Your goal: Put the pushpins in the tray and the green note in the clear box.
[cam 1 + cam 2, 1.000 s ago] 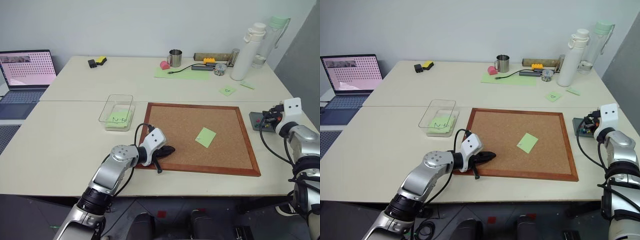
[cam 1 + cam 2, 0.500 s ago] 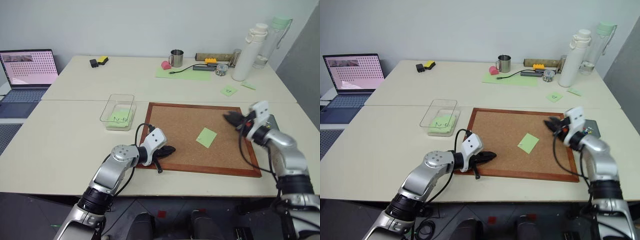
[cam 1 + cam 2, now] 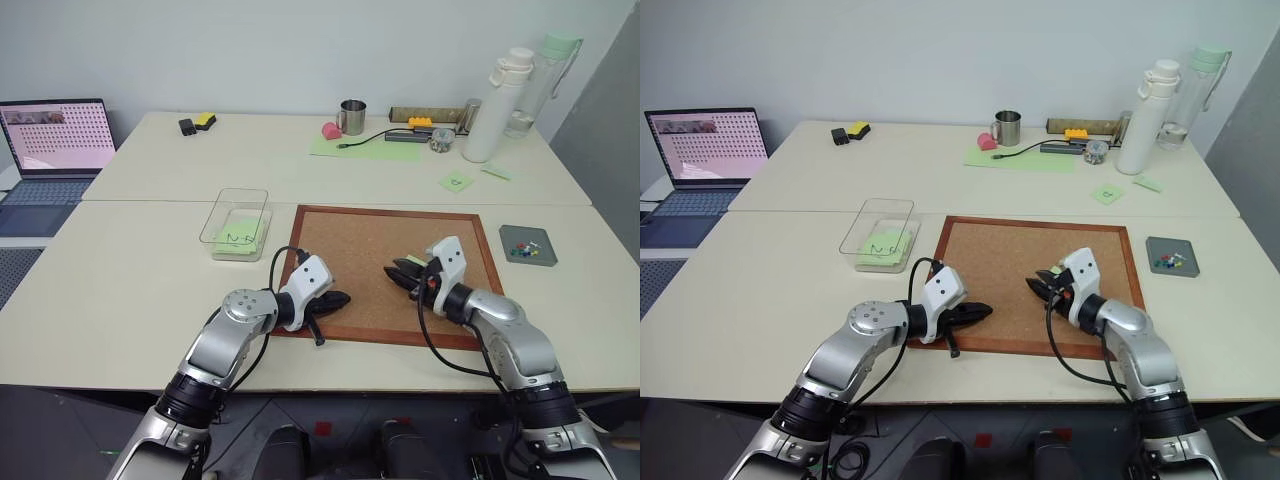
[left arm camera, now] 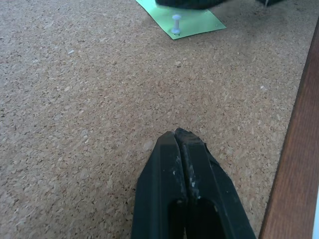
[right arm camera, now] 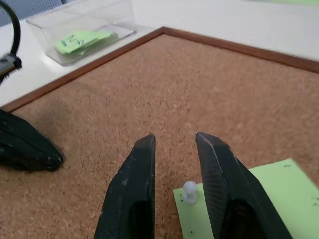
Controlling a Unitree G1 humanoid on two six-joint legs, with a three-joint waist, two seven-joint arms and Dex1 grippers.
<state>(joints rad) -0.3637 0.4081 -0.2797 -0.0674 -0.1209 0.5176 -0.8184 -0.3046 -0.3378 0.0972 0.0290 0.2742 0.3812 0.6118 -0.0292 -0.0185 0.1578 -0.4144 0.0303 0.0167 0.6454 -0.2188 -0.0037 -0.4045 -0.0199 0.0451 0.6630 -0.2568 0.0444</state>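
The green note (image 5: pixel 249 199) lies on the corkboard (image 3: pixel 360 240), held there by a pale pushpin (image 5: pixel 189 191) near one corner. My right gripper (image 5: pixel 175 139) is low over that corner, open, its fingers either side of the pin without closing on it. My left gripper (image 3: pixel 343 298) is shut and empty, resting at the board's front left; ahead of it lie the note (image 4: pixel 187 20) and the pin (image 4: pixel 176 23). The dark grey tray (image 3: pixel 545 258) sits right of the board with small coloured pins in it. The clear box (image 3: pixel 210 228) stands left of the board.
A handwritten green note lies inside the clear box. At the back are a laptop (image 3: pixel 55 135), a metal cup (image 3: pixel 351 116), two tall bottles (image 3: pixel 497 100) and small marked green notes (image 3: pixel 456 181). The corkboard's wooden frame is raised.
My right arm swung from over the tray at the table's right edge leftward across the board and reached the green note's pin. The left arm has not moved.
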